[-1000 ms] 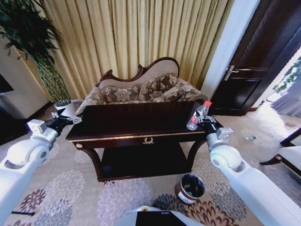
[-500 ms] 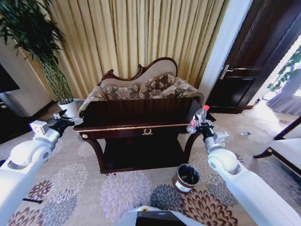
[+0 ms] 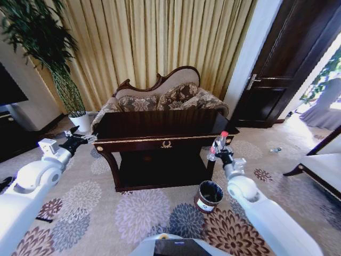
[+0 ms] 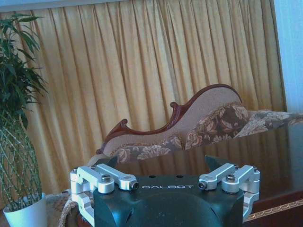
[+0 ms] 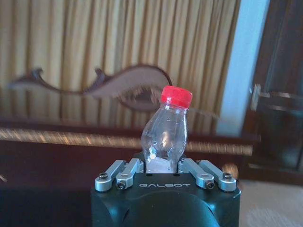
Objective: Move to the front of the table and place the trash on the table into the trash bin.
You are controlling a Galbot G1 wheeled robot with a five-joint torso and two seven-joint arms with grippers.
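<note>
A: Head view, right side. Right tool (image 3: 218, 152) clamped on the bottle (image 3: 217, 145), red cap up, held in the air just off the worktop's (image 3: 160, 126) right front corner.

B: Bin (image 3: 208, 196)?

A: On the carpet, below and slightly left of the bottle, by the worktop's right front leg. Black liner, white label on its side.

B: Right wrist view agrees?

A: Yes. Fingers (image 5: 122, 172) closed against the bottle's (image 5: 166, 129) lower body; it tilts a little.

B: Left tool (image 3: 80, 140)?

A: Off the worktop's left front corner, holding nothing. Left wrist view shows its fingers (image 4: 90, 178) spread apart.
</note>
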